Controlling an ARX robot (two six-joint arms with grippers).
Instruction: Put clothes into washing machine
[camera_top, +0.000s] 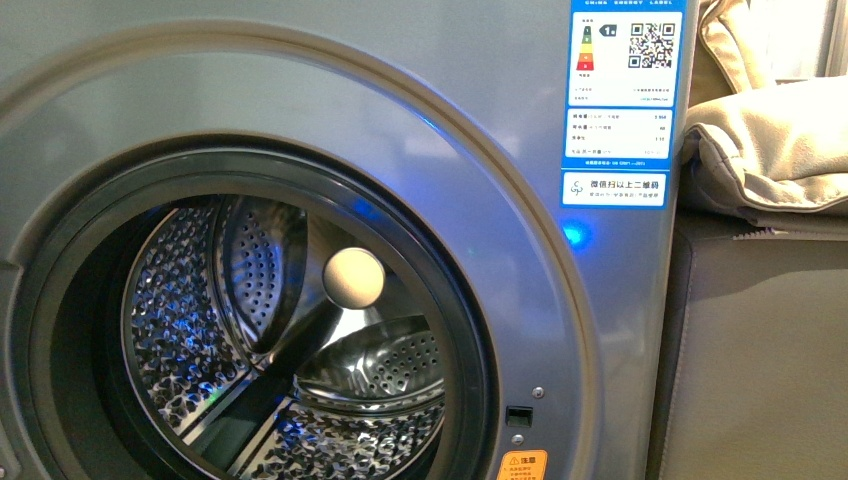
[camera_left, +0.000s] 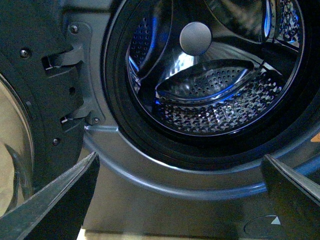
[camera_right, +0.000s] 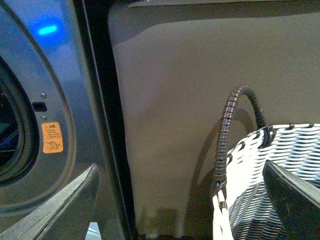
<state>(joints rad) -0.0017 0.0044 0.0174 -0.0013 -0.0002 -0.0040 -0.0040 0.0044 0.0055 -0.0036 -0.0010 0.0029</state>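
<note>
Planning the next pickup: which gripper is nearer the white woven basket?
Right. The right gripper hangs open beside the basket; the left gripper is open facing into the washing machine, no basket in its view.

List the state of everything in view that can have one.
Silver-grey front-loading washing machine: porthole open.
Perforated steel drum: empty, as far as visible.
Dark-rimmed round door: swung open.
Small blue indicator light: lit.
Left claw: open, empty.
Right claw: open, empty.
White woven basket with dark handle: upright, contents hidden.
</note>
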